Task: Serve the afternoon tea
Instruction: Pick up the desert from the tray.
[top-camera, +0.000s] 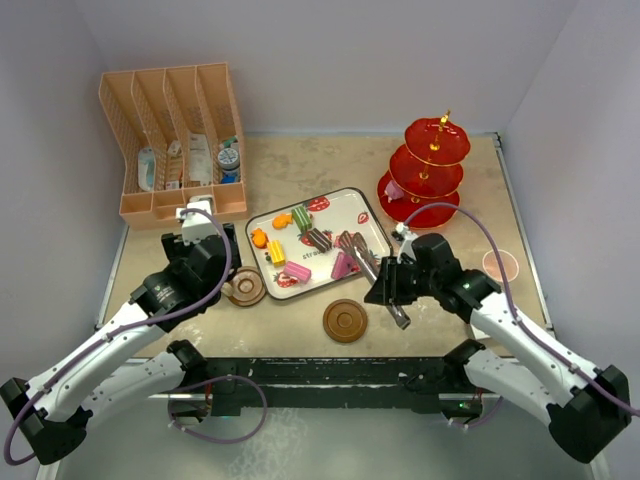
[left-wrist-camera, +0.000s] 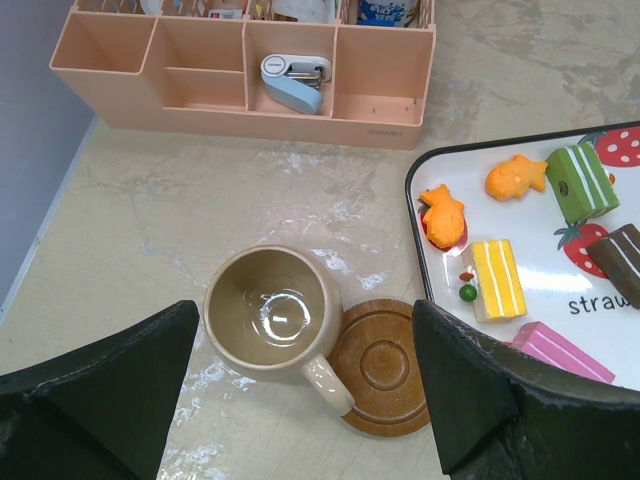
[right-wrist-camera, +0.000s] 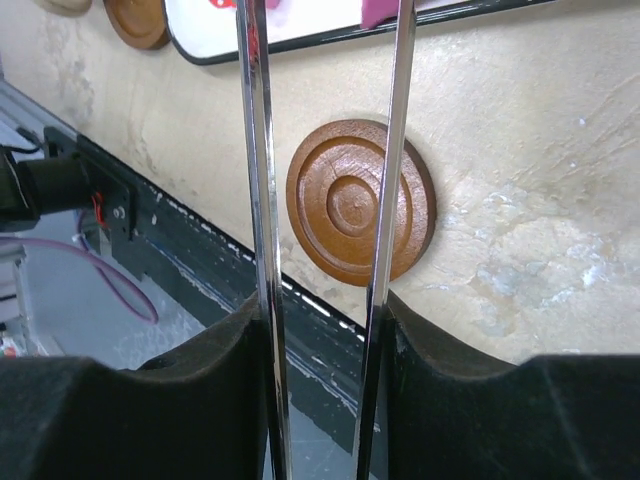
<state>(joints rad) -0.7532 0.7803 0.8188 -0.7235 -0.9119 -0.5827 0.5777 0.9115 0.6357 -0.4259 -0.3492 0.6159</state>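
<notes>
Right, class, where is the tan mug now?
In the left wrist view, the tan mug stands beside a brown saucer, just left of the white tray.

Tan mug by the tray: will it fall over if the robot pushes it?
Probably not. The tan mug looks wide, low and empty, so it would likely slide. Its handle hangs over the brown saucer, so a push may turn it. Its shiny glaze could be slippery.
</notes>
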